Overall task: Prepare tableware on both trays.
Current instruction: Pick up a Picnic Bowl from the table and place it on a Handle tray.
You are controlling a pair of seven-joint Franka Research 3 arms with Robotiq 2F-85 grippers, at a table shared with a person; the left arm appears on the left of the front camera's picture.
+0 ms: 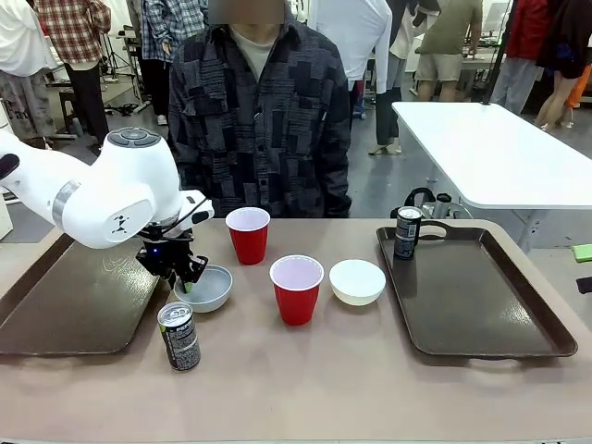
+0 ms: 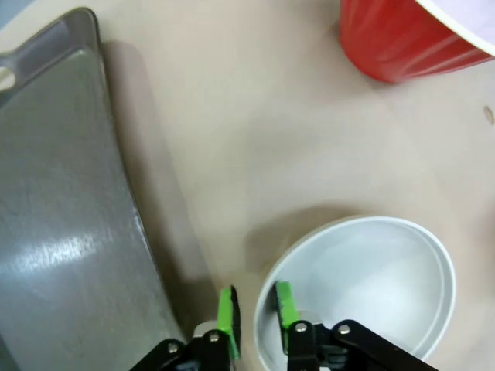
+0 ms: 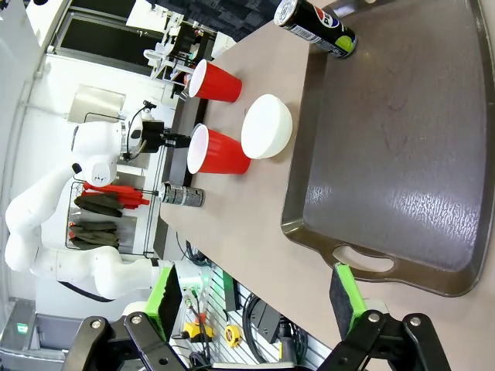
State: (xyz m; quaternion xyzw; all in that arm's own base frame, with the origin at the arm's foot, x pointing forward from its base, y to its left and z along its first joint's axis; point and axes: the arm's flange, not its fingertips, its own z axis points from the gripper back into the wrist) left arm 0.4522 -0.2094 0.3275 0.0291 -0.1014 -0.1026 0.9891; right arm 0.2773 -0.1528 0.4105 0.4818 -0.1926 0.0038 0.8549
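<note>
Your left pincer (image 2: pixel 255 300) stands narrow astride the rim of the bowl (image 2: pixel 371 297), one pad inside and one outside. Whether it already bites, you cannot tell. The bowl sits on the desk (image 2: pixel 255 116), just beside the left tray (image 2: pixel 62 232). I judge it light, stiff and smooth, so pinch the rim firmly. Your right pincer (image 3: pixel 251 297) is spread and empty.

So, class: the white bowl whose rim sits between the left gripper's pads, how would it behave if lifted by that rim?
The bowl looks thin-walled and empty, so probably light. Held at one edge by the left gripper, it may tilt. Its smooth rim could slip between the pads.
</note>
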